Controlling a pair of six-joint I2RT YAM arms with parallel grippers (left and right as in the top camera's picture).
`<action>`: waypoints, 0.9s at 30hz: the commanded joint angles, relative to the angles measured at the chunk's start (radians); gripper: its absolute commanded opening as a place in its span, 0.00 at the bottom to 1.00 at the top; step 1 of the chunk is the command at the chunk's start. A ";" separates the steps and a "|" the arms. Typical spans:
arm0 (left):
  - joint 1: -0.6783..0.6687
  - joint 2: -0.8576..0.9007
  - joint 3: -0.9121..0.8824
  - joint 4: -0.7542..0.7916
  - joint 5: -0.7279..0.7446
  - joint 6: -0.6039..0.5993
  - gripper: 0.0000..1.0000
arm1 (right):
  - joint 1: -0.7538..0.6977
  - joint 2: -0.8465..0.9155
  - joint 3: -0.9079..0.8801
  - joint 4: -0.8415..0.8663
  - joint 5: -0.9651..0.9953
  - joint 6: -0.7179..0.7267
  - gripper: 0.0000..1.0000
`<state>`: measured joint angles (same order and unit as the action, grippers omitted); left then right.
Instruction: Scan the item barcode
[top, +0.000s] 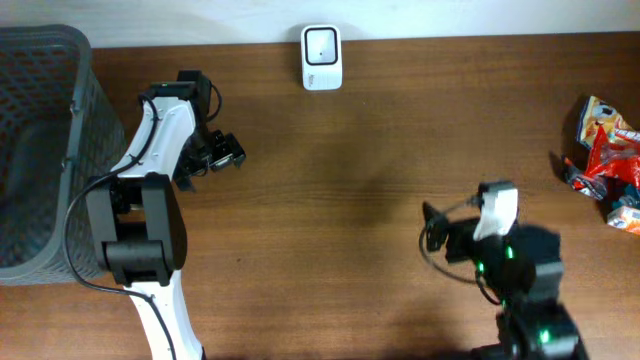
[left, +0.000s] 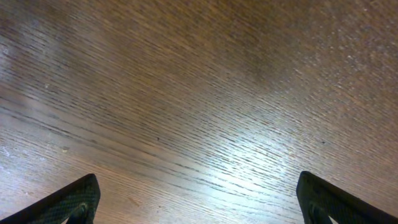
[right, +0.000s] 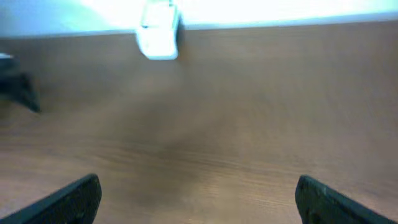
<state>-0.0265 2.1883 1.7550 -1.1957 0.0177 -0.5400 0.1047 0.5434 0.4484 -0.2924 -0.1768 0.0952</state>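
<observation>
Nearest, at the front edge of the table (top: 330, 300), the right arm looks blurred from overhead and its base is cut off by the frame. The right end effector (top: 429, 228) points left over bare wood, jaws spread wide with nothing between them. Its own wrist view is soft and shows two dark fingertips at the lower corners and the white scanner near the top. Farther in on the left, the left end effector (top: 228, 154) hangs over bare table, just as wide open and empty, with only wood grain beneath it. The broad middle of the table between the two arms lies open. At the right edge, the snack packets (top: 606, 160) lie in a crumpled red and orange heap, partly cut off by the frame and well apart from both arms. Their print is too small to read. A grey basket (top: 60, 60) fills the left edge, its outer side cut off. Farthest, the white scanner (top: 321, 57) sits at the table's back edge, about mid-width, with bare wood on either side.
</observation>
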 joint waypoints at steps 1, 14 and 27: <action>0.003 0.005 -0.004 -0.001 -0.007 -0.006 0.99 | -0.011 -0.212 -0.137 0.021 -0.074 -0.065 0.99; 0.003 0.005 -0.004 -0.001 -0.007 -0.006 0.99 | -0.013 -0.540 -0.312 0.083 0.035 -0.065 0.99; 0.003 0.005 -0.004 -0.001 -0.007 -0.006 0.99 | -0.023 -0.540 -0.443 0.288 0.111 -0.088 0.98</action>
<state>-0.0265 2.1883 1.7531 -1.1957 0.0177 -0.5400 0.0933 0.0128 0.0147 0.0292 -0.0902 0.0238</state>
